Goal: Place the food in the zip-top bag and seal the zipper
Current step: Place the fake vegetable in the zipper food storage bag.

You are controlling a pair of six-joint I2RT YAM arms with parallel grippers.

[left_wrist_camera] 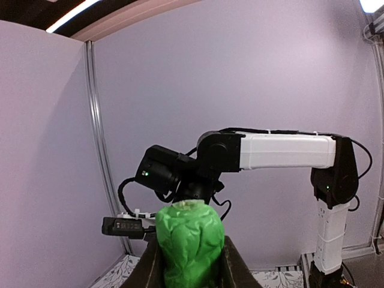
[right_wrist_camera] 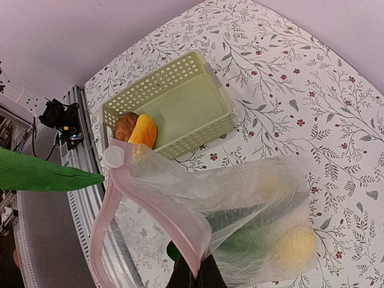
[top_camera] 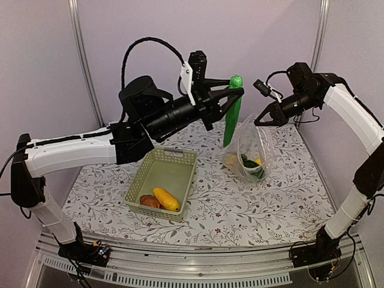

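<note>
The left gripper (top_camera: 236,90) is clamped on the top of a long green vegetable (top_camera: 231,117), which hangs upright just left of the zip-top bag (top_camera: 254,151), its tip close to the rim but outside it. The right gripper (top_camera: 263,122) pinches the bag's upper edge, and the pink zipper (right_wrist_camera: 150,207) gapes in a wide loop. Yellow lemons (right_wrist_camera: 295,245) and a green piece lie inside. The basket (top_camera: 170,157) sits well left of the bag, holding an orange-yellow piece (top_camera: 166,199) and a reddish-brown round one (top_camera: 150,201). Bare table (top_camera: 270,207) lies in front of the bag, and the table's right edge is near it.
</note>
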